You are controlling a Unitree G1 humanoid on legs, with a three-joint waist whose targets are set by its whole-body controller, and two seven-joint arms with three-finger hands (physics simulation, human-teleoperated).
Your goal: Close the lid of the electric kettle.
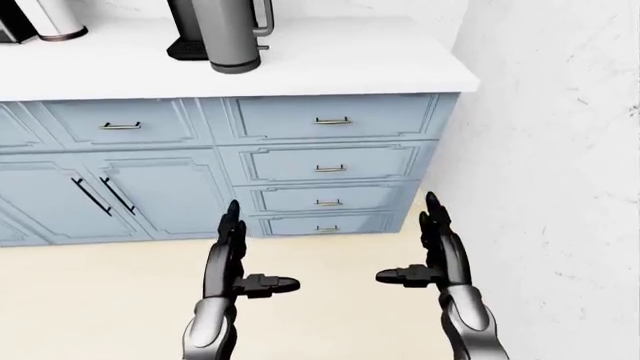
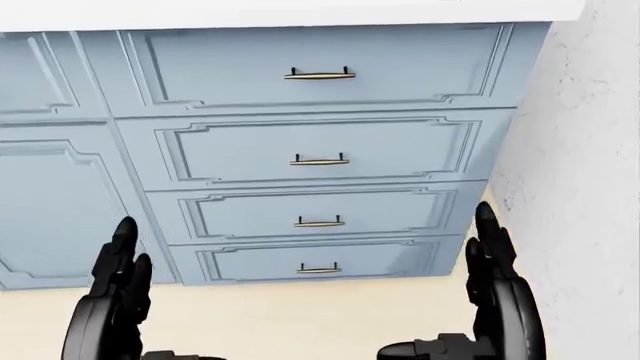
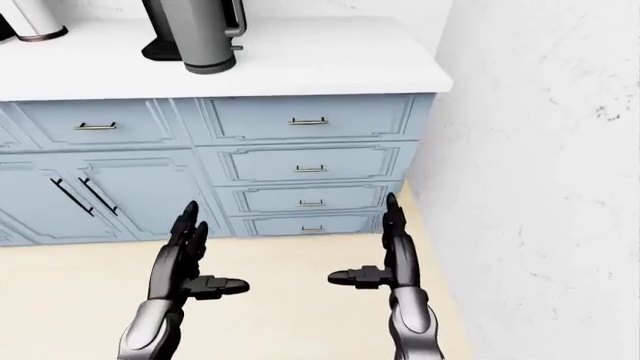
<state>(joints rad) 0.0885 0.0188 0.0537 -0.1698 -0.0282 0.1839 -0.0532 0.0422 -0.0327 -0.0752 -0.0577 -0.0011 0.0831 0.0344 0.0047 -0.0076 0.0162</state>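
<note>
The electric kettle is standing on the white counter at the top of the left-eye view, left of centre, on its dark base. Its top is cut off by the frame edge, so the lid's position cannot be told. The left robot hand and right robot hand are hanging low before the blue drawers, fingers extended upward, thumbs pointing inward, holding nothing. Both are well apart from the kettle. Judgement: the task is not yet begun; approach, reach and lid closure are all remaining.
</note>
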